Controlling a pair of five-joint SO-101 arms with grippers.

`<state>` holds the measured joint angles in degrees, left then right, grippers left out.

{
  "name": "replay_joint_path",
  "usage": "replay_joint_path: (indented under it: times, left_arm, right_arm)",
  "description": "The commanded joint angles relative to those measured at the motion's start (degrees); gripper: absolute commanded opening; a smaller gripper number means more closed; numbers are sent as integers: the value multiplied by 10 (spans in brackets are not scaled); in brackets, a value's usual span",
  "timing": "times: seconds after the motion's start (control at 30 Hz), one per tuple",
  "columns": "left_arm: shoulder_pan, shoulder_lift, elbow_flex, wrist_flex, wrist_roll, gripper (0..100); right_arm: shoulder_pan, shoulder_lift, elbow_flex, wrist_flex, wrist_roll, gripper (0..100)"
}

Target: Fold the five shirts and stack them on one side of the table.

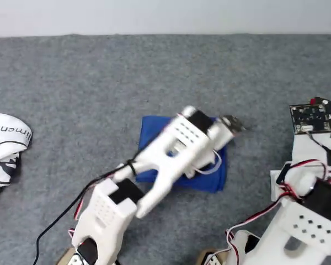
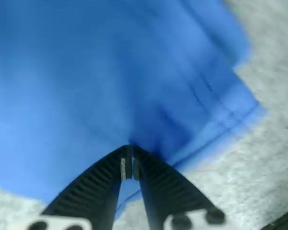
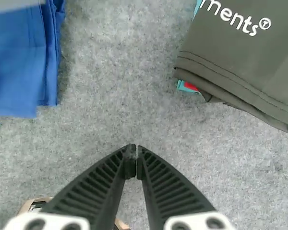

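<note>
A blue shirt (image 1: 154,130) lies folded in the middle of the grey table. My left gripper (image 1: 231,125) is at its near edge. In the left wrist view that gripper (image 2: 131,165) is shut, with the blue shirt (image 2: 86,72) puckered at its tips. My right gripper (image 3: 132,163) is shut on nothing over bare grey surface, with the blue shirt's edge (image 3: 19,72) to one side. On its other side lies a folded olive shirt (image 3: 249,62) with white print, and a teal shirt (image 3: 189,86) peeks from under it. A crumpled white shirt (image 1: 5,146) lies at the table's left edge.
The right arm (image 1: 309,215) stands at the front right and covers that part of the table. A black cable (image 1: 66,212) trails from the left arm near the front edge. Open grey surface (image 1: 99,77) stretches across the back and between the white and blue shirts.
</note>
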<state>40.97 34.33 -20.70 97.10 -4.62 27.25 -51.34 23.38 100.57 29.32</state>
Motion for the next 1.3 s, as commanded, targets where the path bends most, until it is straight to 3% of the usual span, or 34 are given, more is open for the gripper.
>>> replay_joint_path:
  times: [0.0,0.2,0.4,0.53,0.7,0.9,1.07,1.27]
  left_arm:
    - [10,13,-5,-40,-3,13]
    - [-14,23,-82,16,-3,13]
    - [-128,-33,-140,35,-4,13]
    - [-192,-130,-110,35,-6,13]
    - [-270,-265,-3,34,-9,13]
    - [-364,-370,79,28,-51,13]
    - [-473,-396,96,29,-57,13]
    - [-616,-418,95,32,-91,13]
  right_arm:
    - [8,-13,-4,22,4,28]
    - [8,-15,-4,22,4,28]
    - [5,-9,-4,20,4,29]
    - [-16,15,-4,17,1,29]
    - [-112,88,-5,0,-11,30]
    - [-240,171,-5,-138,-128,30]
    - [-324,278,-5,-284,-135,30]
    - [-332,424,-7,-462,-131,30]
